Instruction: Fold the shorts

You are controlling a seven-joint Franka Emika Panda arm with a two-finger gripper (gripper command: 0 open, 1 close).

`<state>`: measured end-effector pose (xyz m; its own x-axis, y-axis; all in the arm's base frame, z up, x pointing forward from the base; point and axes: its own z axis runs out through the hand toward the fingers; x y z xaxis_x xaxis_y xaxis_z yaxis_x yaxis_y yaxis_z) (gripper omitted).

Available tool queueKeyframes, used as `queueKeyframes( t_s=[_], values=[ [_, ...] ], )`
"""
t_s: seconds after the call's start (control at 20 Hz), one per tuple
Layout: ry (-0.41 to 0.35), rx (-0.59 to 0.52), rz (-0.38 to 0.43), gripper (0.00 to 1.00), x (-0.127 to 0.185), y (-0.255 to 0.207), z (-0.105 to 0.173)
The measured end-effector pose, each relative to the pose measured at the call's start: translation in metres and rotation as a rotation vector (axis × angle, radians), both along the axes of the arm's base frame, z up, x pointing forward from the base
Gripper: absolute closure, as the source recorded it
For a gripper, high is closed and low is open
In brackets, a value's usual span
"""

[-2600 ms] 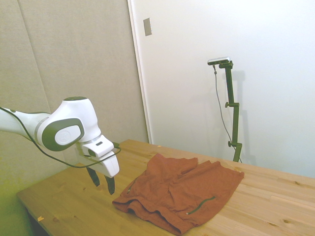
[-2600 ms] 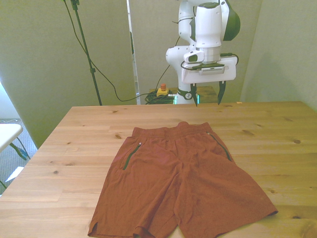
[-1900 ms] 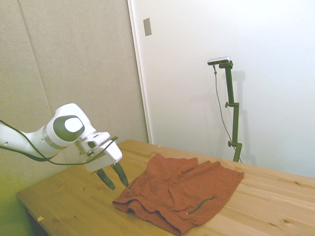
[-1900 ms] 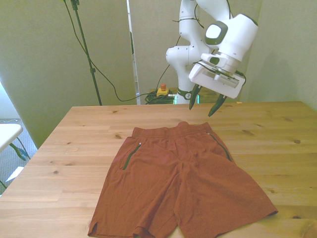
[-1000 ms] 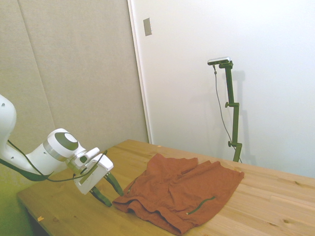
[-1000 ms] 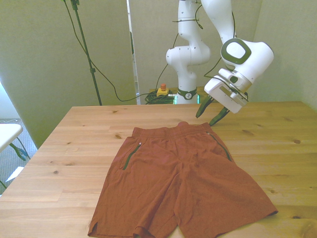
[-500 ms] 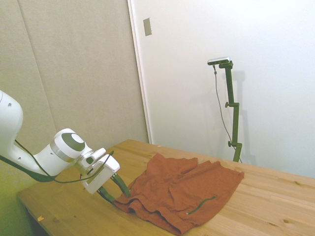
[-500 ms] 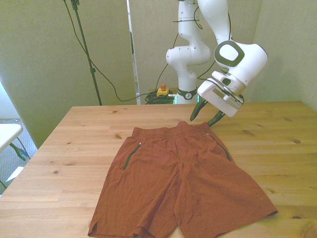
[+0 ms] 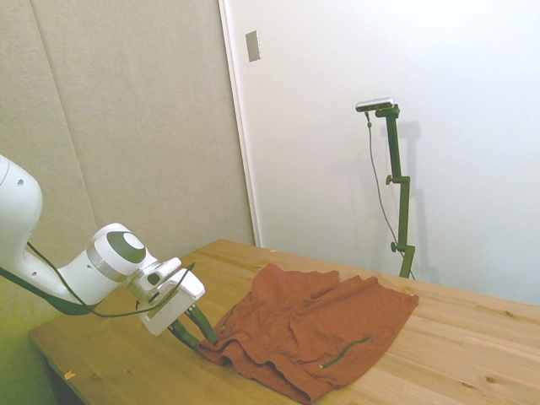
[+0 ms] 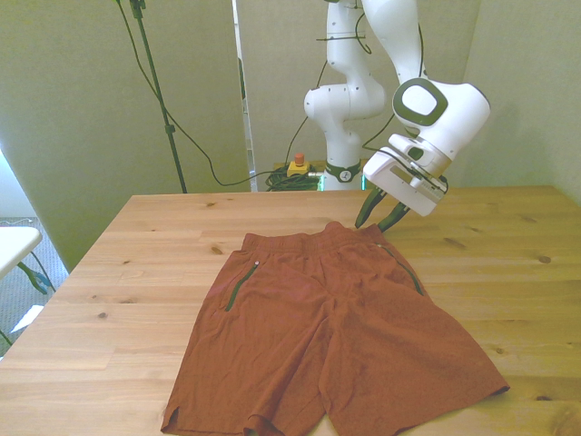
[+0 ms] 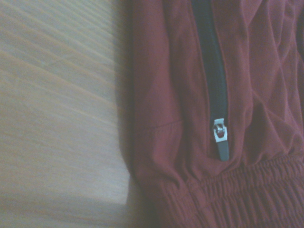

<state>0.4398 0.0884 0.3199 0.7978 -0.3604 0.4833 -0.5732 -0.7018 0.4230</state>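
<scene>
The shorts [image 10: 331,336] lie spread flat on the wooden desk [image 10: 136,272], before pale wall panels. The hand [image 10: 380,216], fingers parted, tilts at their waistband corner.

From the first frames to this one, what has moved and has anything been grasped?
The pincer tilted over and came down from above the table's far edge to the waistband corner of the shorts on the front view's right, its fingers narrowing but open, nothing gripped. The wrist view now shows that corner's zip pull. The shorts lie flat on the wooden table, unmoved.
</scene>
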Motion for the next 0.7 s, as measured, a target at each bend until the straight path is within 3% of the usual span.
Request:
queueKeyframes(
  t_s=[0.7],
  values=[
    [0.001, 0.019, 0.012, 1.0, -0.0061, 0.0056, -0.003]
  ],
)
